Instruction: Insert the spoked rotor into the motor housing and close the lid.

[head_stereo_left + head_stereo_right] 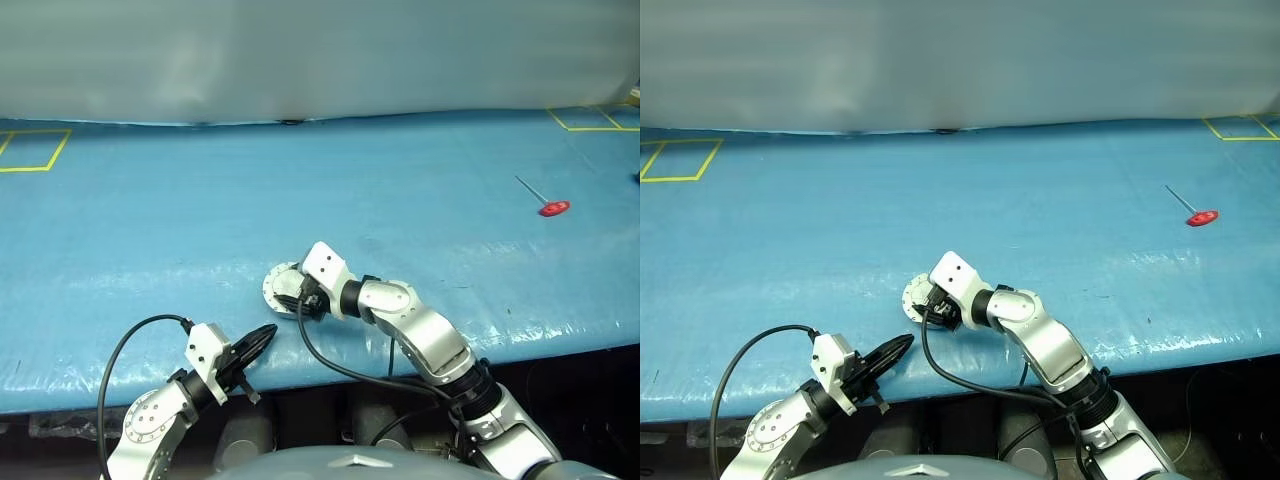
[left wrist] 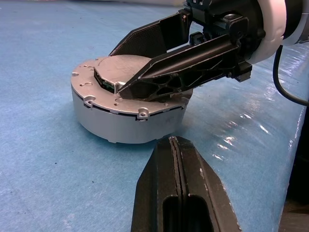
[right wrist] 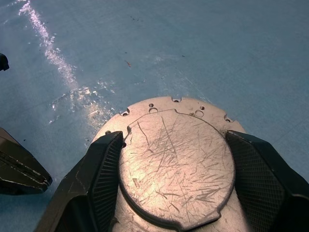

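The left gripper (image 1: 262,338) is nearest the camera, low in the left eye view, and its two black fingers are pressed together with nothing between them. Just past its tip, a little below the middle of that view, the motor housing (image 1: 278,288) sits on the blue table (image 1: 150,230) with the lid (image 3: 176,169) on top of it. The right gripper (image 1: 300,293) has its fingers spread wide, one on each side of the lid. The right wrist view shows the lid's plain grey top, full of thin scratches, with a black pad close on both sides; I cannot tell if the pads touch it. The left wrist view shows the housing's round grey side wall and small tabs on its rim. The lid covers the inside of the housing, so what is in it is hidden. Far off at the upper right of the left eye view lies a thin tool with a red handle (image 1: 553,208).
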Robot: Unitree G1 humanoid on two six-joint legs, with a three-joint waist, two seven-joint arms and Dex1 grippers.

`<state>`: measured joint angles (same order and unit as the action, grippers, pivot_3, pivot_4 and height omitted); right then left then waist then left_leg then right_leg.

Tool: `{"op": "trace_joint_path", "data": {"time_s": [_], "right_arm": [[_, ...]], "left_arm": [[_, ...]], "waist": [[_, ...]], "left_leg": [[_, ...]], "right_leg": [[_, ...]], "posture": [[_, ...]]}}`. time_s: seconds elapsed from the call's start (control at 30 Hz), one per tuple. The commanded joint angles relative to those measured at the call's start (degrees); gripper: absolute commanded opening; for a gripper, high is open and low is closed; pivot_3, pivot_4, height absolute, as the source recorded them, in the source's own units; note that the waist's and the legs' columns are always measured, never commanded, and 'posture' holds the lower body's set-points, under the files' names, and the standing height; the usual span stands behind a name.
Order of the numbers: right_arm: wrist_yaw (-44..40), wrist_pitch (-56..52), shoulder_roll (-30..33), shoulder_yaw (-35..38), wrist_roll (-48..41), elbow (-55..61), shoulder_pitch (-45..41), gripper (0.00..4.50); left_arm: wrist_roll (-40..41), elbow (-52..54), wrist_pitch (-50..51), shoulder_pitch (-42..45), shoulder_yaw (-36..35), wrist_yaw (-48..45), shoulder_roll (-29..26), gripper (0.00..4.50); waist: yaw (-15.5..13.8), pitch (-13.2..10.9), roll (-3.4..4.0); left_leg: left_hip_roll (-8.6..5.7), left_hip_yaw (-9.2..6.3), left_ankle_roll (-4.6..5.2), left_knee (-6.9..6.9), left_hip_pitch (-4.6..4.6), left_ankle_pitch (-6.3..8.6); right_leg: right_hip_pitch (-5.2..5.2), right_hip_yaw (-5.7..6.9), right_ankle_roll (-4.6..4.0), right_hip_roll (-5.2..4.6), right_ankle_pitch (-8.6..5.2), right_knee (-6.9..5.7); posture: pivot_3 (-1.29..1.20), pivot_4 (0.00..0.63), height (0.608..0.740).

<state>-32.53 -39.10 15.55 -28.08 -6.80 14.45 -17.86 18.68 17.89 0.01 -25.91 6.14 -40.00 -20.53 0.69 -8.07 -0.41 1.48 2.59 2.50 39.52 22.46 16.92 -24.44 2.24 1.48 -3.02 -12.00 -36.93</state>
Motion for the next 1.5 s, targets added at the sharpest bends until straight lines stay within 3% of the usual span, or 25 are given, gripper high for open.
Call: {"op": "trace_joint_path", "data": {"time_s": [0.03,0.3,0.73,1.5], "right_arm": [[0.2,-3.5,0.1,-1.7,0.9,-2.6,1.2,3.05],[1.2,-6.7,-0.8,-1.4,0.2,-2.2,1.3,3.05],[-1.0,2.3,0.2,-1.6,1.8,-4.3,1.2,3.05],[-3.8,3.9,1.3,-1.7,3.3,-7.0,-1.2,3.05]], "left_arm": [[0.8,1.8,0.0,0.0,0.4,-0.2,-0.1,0.00],[0.8,1.9,0.4,0.0,0.4,-0.3,0.0,0.00],[0.9,1.9,0.7,0.4,0.5,-0.4,0.0,0.00],[1.0,2.0,0.9,0.7,0.8,-0.6,-0.2,0.00]], "waist": [[0.0,0.0,-0.01],[0.0,0.0,0.01],[0.1,0.0,0.01],[0.2,0.0,0.04]], "left_leg": [[0.00,0.00,0.00,0.00,0.00,0.00],[0.02,0.00,0.00,-0.01,-0.23,0.01],[0.05,0.02,0.01,-0.04,-0.33,0.01],[0.16,0.07,0.00,-0.07,-0.43,0.01]], "right_leg": [[0.00,0.00,0.00,0.00,0.00,0.00],[-0.01,0.01,-0.01,-0.01,-0.03,0.01],[0.05,-0.01,0.14,-0.01,-0.14,0.01],[0.05,-0.01,0.15,-0.21,-0.16,0.01]], "posture": [[0.00,0.150,0.740],[0.00,0.150,0.740],[0.00,0.150,0.740],[0.00,0.150,0.740]]}}
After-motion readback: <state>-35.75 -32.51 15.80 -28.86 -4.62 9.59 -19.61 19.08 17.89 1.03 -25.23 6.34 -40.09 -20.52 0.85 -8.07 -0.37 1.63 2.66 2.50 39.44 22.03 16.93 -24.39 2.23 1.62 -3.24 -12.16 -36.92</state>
